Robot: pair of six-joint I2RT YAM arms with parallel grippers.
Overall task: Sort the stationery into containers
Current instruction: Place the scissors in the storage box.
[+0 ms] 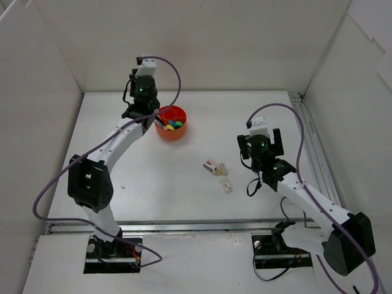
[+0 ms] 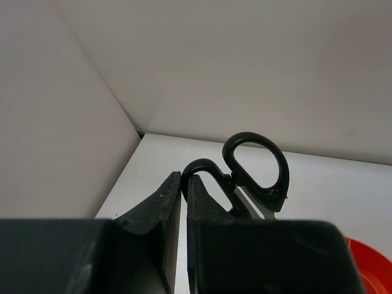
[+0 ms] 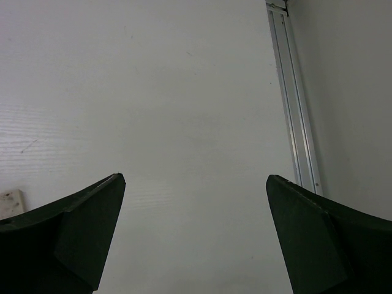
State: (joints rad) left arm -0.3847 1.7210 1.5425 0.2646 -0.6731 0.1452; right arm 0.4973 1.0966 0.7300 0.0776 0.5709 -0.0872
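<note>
My left gripper (image 2: 184,177) is shut on one loop of the black-handled scissors (image 2: 269,177), whose handles stick up past the fingertips. In the top view it (image 1: 149,114) hovers at the left rim of the orange organiser (image 1: 181,130), which holds blue, green and yellow highlighters (image 1: 173,125). The organiser's rim shows at the lower right of the left wrist view (image 2: 372,269). Three small white and beige erasers (image 1: 211,165) lie mid-table. My right gripper (image 1: 260,141) is open and empty, to the right of them; one eraser (image 3: 11,203) shows at the left edge of its view.
White walls enclose the table on the back, left and right. A metal rail (image 3: 294,116) runs along the table's right edge, close to my right gripper. The back left corner of the enclosure shows in the left wrist view.
</note>
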